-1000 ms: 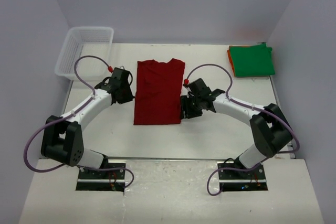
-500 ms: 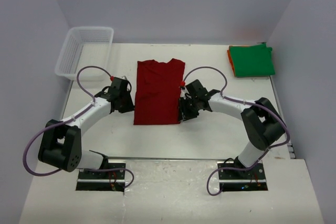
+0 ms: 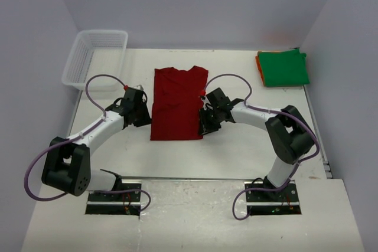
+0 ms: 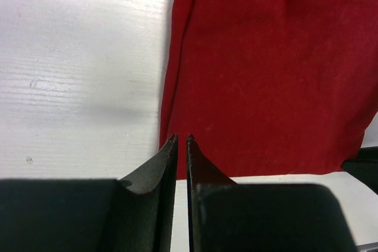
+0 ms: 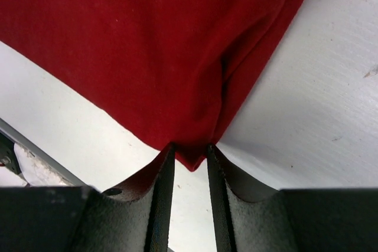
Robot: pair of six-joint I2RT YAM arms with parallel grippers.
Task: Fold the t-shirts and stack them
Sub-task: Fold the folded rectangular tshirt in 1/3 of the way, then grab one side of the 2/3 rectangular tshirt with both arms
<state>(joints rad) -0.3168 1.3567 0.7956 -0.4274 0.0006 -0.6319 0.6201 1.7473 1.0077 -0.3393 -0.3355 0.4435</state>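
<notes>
Wrist views: left jaws shut and empty above dark red shirt [image 4: 266, 75] corner; right jaws parted, straddling other corner. Overhead, arms [image 3: 100, 125] hide both tips.

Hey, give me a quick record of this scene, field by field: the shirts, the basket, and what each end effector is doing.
dark red t-shirt: flat on the table, a long rectangle, collar at the far end
green t-shirt: folded, far right corner
orange t-shirt: under the green one, only an edge showing
basket: white mesh, far left corner
left end effector: shut and empty above the red shirt's near left corner
right end effector: narrowly open, the near right corner between its fingers
</notes>
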